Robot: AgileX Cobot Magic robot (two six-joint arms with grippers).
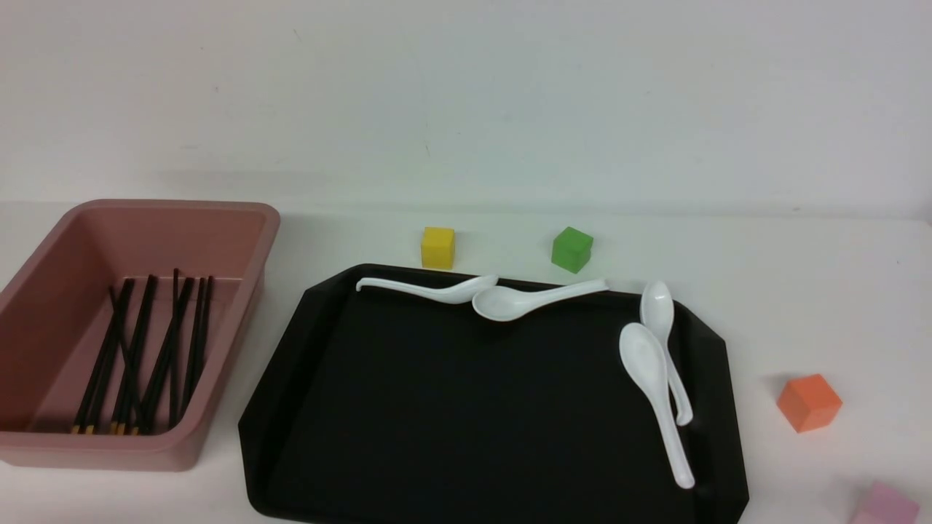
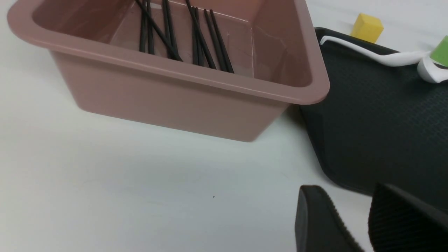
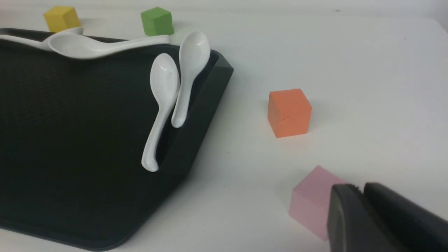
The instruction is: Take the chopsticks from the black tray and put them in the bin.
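Chopsticks [image 1: 145,356] in bin [image 1: 218,218] | left tool [image 2: 364,224] apart, nearby | right tool [image 3: 362,206] together

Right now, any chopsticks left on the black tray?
No: in the front view the black tray holds only white spoons, and the chopsticks all lie inside the bin.

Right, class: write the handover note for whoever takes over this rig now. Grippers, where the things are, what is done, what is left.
Left gripper: slightly open, holding nothing, near the table beside the tray's corner.
Right gripper: shut, holding nothing, by the pink cube.
Chopsticks: all in sight lie in the bin.
Tray: only four white spoons show on it, along the far and right rims.
Done: no chopsticks visible on the tray.
Left: apparently nothing; check, then park the arms.
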